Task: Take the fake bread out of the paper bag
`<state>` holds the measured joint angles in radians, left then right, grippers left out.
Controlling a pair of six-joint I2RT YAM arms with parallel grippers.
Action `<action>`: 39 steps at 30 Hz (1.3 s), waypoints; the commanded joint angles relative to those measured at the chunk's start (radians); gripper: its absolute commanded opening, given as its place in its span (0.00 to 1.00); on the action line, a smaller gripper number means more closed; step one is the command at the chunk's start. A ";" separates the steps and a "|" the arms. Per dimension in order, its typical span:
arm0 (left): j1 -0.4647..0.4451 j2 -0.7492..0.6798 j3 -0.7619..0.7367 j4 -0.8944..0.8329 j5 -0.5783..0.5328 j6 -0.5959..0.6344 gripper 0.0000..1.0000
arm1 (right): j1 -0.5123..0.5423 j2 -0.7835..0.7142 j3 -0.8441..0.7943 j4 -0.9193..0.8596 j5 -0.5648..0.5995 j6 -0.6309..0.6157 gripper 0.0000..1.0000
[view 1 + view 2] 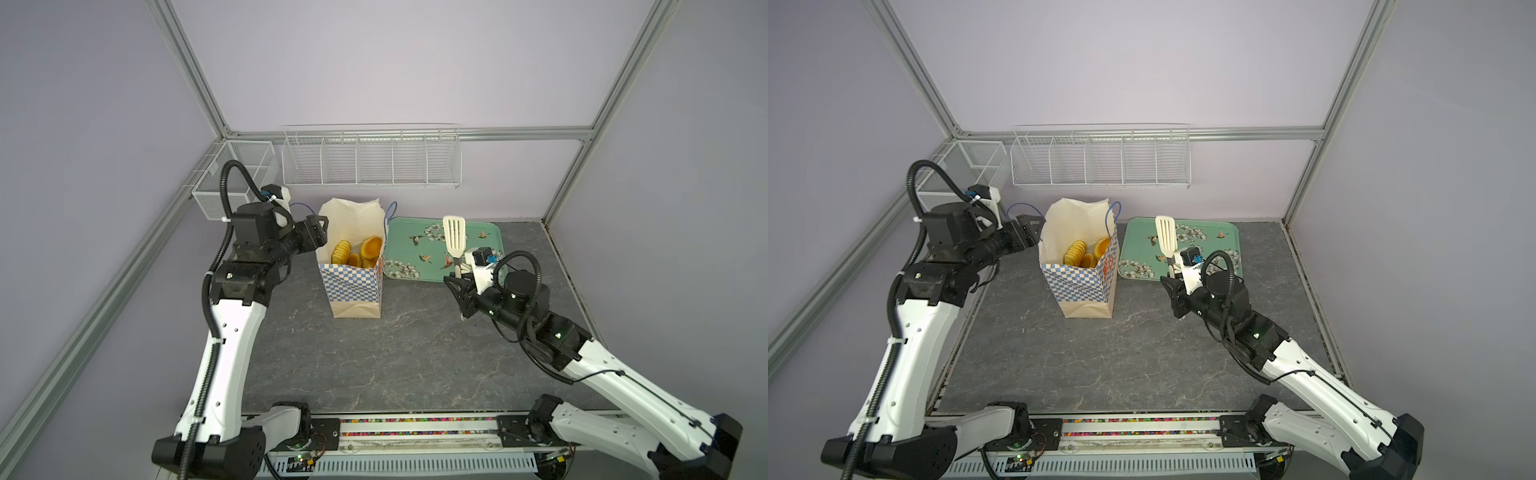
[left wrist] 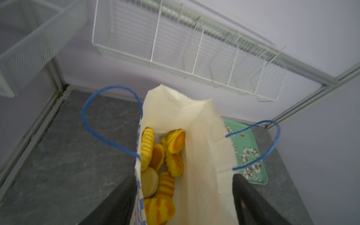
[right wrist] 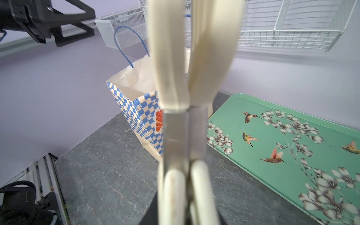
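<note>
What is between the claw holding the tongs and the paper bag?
Nothing but bare grey table lies between the right claw, shut on the tongs, and the paper bag, as both top views show.

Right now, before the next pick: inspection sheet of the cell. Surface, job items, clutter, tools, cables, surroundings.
surface: dark grey marbled tabletop, bearing only bag and tray.
job's things: paper bag upright, mouth open; fake bread inside, none seen outside.
clutter: green flowered tray right of the bag, no bread on it.
tools: left tool open at the bag's left rim, holding nothing; right tool shut on tongs, by the tray's near edge.
cables: black hoses loop above both wrists; blue cord handles splay outward.
surroundings: white wire rack on back wall, mesh basket in left corner.
</note>
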<state>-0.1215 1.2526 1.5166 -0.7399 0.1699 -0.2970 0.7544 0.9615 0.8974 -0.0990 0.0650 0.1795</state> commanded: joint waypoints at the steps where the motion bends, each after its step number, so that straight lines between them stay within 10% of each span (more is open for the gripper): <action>1: 0.014 0.057 0.044 -0.163 -0.037 0.049 0.77 | -0.003 0.000 0.011 0.023 0.047 -0.048 0.19; 17: 0.017 0.335 0.104 -0.030 -0.073 0.062 0.70 | -0.003 0.069 0.030 0.009 0.059 -0.132 0.22; 30: 0.017 0.459 0.237 -0.058 -0.127 0.157 0.00 | -0.004 0.095 0.060 -0.031 0.071 -0.141 0.23; 39: 0.020 0.407 0.277 -0.133 -0.323 0.303 0.00 | -0.004 0.124 0.105 -0.052 0.068 -0.130 0.23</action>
<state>-0.1104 1.7035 1.7473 -0.8371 -0.0463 -0.0753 0.7544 1.0832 0.9642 -0.1703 0.1276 0.0586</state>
